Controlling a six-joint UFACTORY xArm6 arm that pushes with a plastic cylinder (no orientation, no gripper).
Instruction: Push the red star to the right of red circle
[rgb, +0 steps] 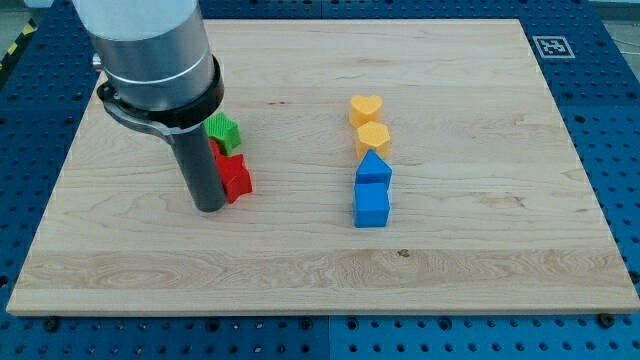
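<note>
Where wood shows grain, my tip (209, 207) touches the red star (235, 178).

Surface (450, 270): a pale wooden board with visible grain, lying on a blue perforated base (620, 120).
Marker (552, 46): a small black-and-white square tag at the board's top right corner.
Green block (224, 130): shape unclear, partly hidden, in the view's left half.
Yellow heart (366, 108): top of a column of four blocks just right of the board's middle.
Yellow hexagon (373, 138): directly below the heart, touching it.
Blue pentagon-like block (373, 168): pointed top, just below the hexagon and touching it.
Blue cube (371, 205): bottom of the column, against the blue block above.
Dark knot (403, 252): a small spot in the wood below the column.
</note>
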